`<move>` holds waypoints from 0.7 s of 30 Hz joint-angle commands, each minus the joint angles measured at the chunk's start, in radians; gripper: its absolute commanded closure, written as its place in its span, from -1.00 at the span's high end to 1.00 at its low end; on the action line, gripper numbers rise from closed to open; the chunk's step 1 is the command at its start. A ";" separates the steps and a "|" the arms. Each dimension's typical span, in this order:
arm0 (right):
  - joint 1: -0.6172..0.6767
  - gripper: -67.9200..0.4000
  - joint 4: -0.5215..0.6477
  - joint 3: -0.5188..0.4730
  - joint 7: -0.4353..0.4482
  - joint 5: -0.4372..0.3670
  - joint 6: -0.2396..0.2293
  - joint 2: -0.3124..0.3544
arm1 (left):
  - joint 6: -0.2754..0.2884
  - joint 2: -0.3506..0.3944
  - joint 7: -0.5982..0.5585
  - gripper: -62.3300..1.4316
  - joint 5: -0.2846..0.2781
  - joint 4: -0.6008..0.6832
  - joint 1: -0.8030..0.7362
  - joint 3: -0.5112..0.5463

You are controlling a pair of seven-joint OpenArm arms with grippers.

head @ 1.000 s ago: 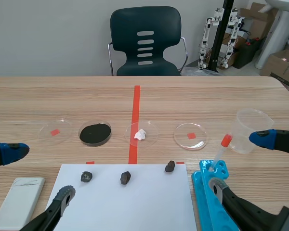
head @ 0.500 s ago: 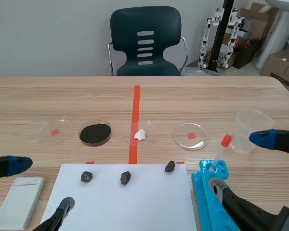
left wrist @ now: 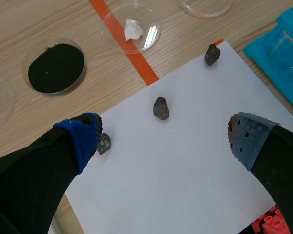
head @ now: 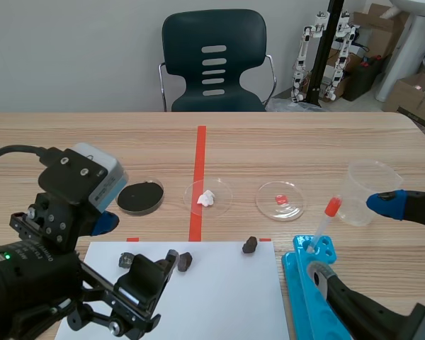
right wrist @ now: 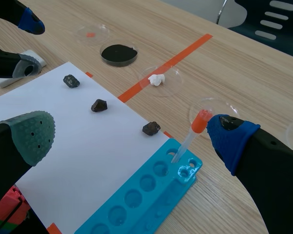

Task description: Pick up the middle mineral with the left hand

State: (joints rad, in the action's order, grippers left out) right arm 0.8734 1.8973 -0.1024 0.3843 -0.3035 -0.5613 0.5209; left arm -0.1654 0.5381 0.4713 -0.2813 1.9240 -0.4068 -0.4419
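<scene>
Scene view first: the middle mineral (head: 185,261) lies on the white sheet (head: 219,297) on the desk (head: 326,142), just ahead of the raised left arm (head: 35,283), whose bulk hides part of the sheet.

From the left wrist, the left hand (left wrist: 167,139) hangs over the sheet, fingers spread wide and holding nothing. The middle mineral (left wrist: 161,107) sits slightly ahead of the gap, roughly centred. The likely trouble is that the blue-padded finger (left wrist: 83,136) is right by the neighbouring mineral (left wrist: 103,143) (they look almost touching), so a straight descent could knock that stone or drag the paper. The target's long axis runs away from the hand, across the closing line.

From the right wrist, the right hand (right wrist: 132,136) is also wide and empty, with the mineral (right wrist: 98,105) ahead of it.
</scene>
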 commanded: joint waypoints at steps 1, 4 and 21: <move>-0.009 1.00 0.015 0.001 0.015 -0.014 0.000 0.000 | -0.013 -0.039 0.021 0.74 0.001 0.013 0.038 -0.006; -0.009 1.00 0.015 0.001 0.015 -0.014 0.000 0.000 | -0.037 -0.079 0.086 0.74 0.014 0.011 0.090 -0.019; -0.009 1.00 0.015 0.001 0.015 -0.014 0.000 0.000 | -0.187 -0.367 0.473 0.73 0.017 -0.285 0.369 -0.079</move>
State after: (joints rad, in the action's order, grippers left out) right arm 0.8734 1.8973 -0.1024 0.3840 -0.3031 -0.5613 0.5209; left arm -0.3420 0.1844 0.9436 -0.2630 1.6348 -0.0441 -0.5110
